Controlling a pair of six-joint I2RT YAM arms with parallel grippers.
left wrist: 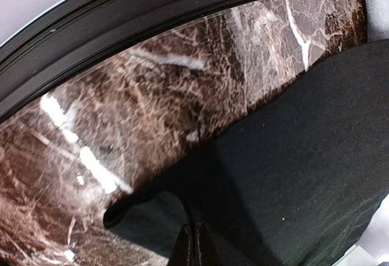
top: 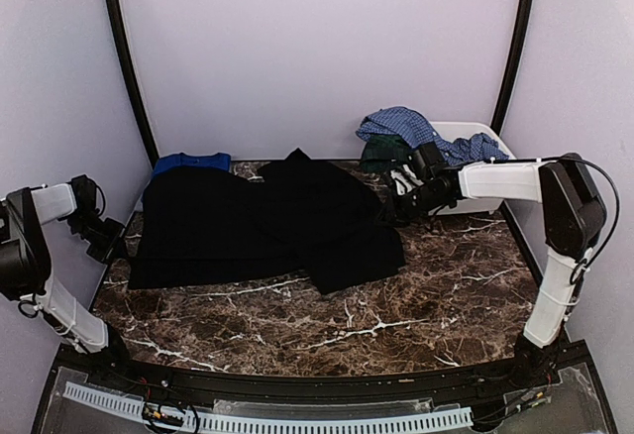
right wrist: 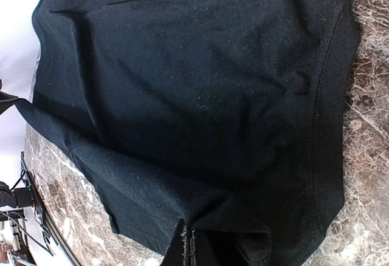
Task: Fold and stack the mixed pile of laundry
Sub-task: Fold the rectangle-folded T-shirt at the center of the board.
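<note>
Your left tool [top: 111, 241] has its fingers together, pinching the left edge of the black garment [top: 258, 221]. That garment lies spread over the middle of the bench [top: 416, 305]. A blue tee [top: 190, 162] peeks out at its far left corner. Your right tool [top: 391, 211] is clamped on the garment's right edge. Far right, the checked shirt [top: 406, 125] drapes over the bin [top: 480, 135], with the plaid piece [top: 381, 154] beneath it.

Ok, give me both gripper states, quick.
Left gripper: shut, pinching an edge of the black garment.
Right gripper: shut, also on the black garment.
</note>
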